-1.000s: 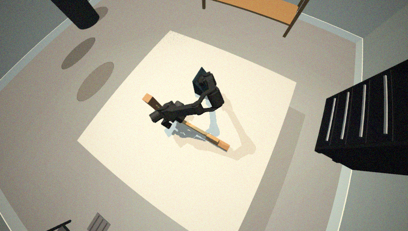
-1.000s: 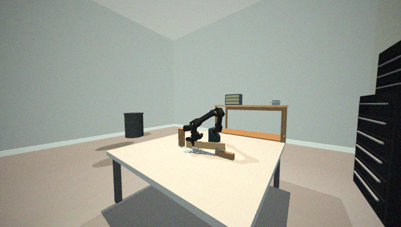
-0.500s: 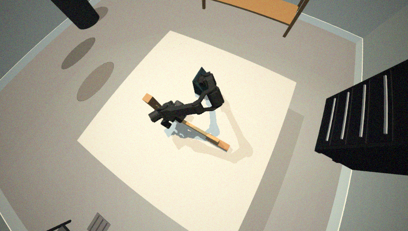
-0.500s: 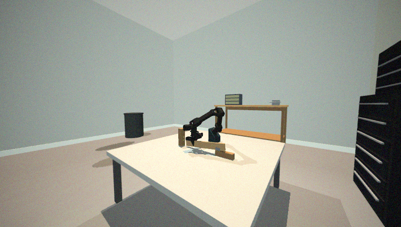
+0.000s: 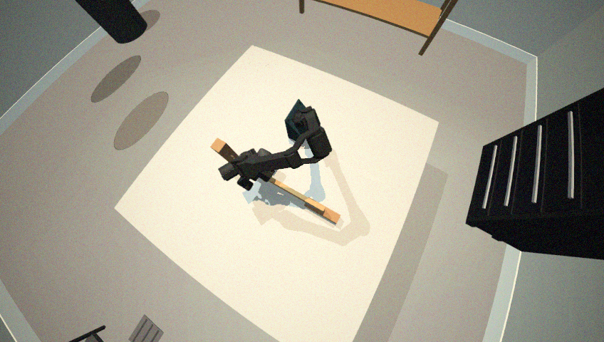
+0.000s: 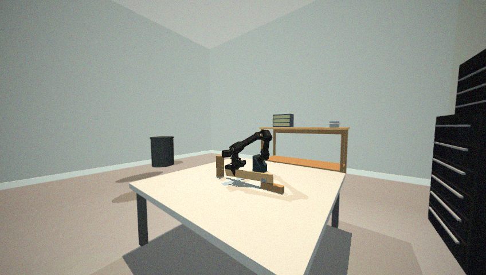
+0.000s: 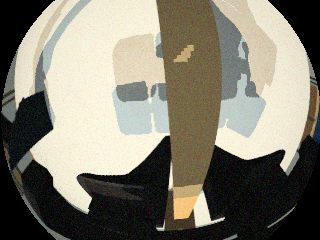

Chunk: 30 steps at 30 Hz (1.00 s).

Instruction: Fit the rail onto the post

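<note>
The hand [image 5: 246, 173] is clamped on the rail [image 5: 292, 194] near its post-side end. The rail stretches away from the hand to the footboard block [image 6: 273, 187], and the post [image 6: 220, 166] stands just beside the hand on the desk [image 6: 211, 217].

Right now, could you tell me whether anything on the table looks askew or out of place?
Only the bed rail: it slopes, its near end low beside the post, not level. The tool is shut on it. Nothing looks damaged.
</note>
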Motion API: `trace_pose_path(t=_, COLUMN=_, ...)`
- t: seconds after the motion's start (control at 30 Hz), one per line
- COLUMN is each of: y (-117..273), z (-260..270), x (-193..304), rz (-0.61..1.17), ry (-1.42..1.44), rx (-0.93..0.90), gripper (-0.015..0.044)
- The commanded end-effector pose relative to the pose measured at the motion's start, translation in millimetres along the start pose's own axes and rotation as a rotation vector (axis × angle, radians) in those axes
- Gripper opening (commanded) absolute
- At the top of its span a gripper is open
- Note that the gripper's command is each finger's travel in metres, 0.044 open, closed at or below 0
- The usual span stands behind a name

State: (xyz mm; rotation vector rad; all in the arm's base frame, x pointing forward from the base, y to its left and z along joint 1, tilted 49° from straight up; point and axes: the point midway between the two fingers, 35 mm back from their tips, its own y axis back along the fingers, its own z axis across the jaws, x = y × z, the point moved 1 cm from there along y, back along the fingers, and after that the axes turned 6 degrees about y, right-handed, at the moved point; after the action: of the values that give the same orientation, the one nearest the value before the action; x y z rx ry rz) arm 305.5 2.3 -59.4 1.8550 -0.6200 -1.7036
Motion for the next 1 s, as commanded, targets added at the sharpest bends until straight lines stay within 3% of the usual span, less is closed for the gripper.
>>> trace_pose_path(t=0.0, y=5.6, z=-2.6, x=0.9, rz=-0.002, ry=0.000, rx=0.013, gripper=0.0000)
trace_pose_path(t=0.97, y=20.2, z=-2.2, x=1.0, rz=-0.001, ry=0.000, rx=0.013, gripper=0.0000)
